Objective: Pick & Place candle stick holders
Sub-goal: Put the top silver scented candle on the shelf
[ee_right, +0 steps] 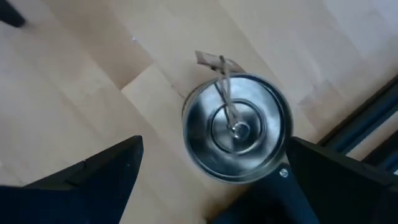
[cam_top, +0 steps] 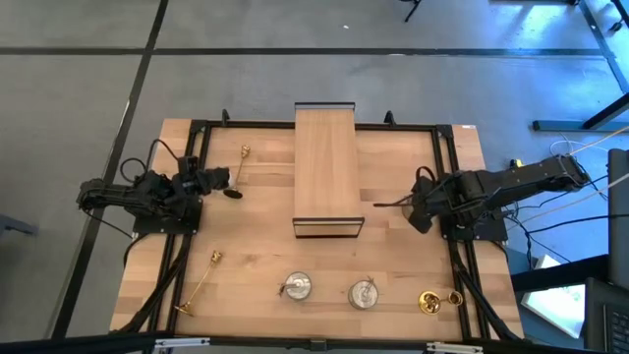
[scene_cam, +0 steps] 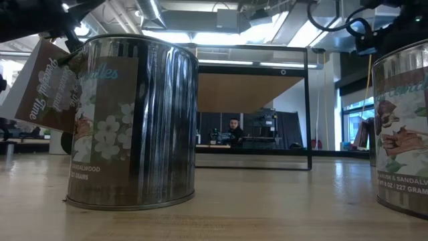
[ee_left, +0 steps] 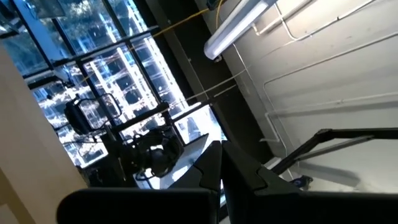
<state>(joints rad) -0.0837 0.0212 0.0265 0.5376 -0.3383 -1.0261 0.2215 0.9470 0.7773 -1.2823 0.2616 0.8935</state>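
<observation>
Nearest to lens: two fingers (ee_right: 93,180) of the right gripper (ee_right: 205,186), spread wide and empty, framed a squat silver holder (ee_right: 236,127).
Key relation: silver holder lay directly ahead of the right gripper, between its spread fingers but below, untouched; round, no long axis.
Nearer arm: right, judging by its wrist view.
Look: shiny lidded tin, tag tied to the knob.
On table: second silver holder (cam_top: 296,287) at 6 o'clock; gold candlesticks (cam_top: 200,282) at 7 and 10.
Left gripper (cam_top: 233,193): clenched, empty, at 9 o'clock.
</observation>
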